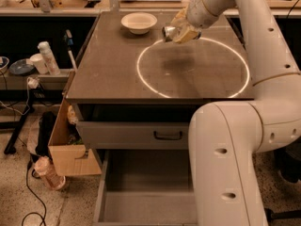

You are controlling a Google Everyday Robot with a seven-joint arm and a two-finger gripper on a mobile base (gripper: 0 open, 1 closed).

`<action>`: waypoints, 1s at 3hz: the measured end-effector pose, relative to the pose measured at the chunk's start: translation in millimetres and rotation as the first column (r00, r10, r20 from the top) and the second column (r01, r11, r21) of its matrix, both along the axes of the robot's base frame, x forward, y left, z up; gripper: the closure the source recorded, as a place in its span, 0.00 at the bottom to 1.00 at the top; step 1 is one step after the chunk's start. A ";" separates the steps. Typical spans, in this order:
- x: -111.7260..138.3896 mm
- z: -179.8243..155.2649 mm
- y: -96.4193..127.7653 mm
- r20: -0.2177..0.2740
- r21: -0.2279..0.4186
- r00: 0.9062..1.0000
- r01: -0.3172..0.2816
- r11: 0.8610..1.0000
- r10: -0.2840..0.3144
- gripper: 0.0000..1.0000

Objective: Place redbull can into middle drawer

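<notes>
My gripper hangs above the back of the countertop, just right of the white bowl, and is shut on the redbull can. The silvery can lies sideways between the tan fingers, its end poking out to the left, lifted clear of the surface with its shadow below. The middle drawer is pulled out at the bottom of the camera view, a wide grey tray with a bare flat floor. My arm's white body hides the drawer's right part.
A white bowl sits at the back of the brown countertop, beside a white ring of light. A shut grey drawer front with a black handle lies above the open one. A cardboard box and bottles stand at left.
</notes>
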State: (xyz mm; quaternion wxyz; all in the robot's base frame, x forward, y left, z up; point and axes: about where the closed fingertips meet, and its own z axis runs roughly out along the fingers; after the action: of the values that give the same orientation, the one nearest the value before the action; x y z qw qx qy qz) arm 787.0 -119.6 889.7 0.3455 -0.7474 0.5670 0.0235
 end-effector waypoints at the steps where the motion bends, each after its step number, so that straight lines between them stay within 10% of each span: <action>1: -12.3 4.6 -3.8 0.001 0.036 0.999 -0.047 0.998 0.047 1.00; 3: -40.4 26.1 -20.1 0.015 0.096 0.994 -0.107 0.990 0.106 1.00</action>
State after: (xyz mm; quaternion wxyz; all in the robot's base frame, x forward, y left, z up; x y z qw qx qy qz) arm 746.6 -139.6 915.8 0.3824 -0.7590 0.5229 0.0654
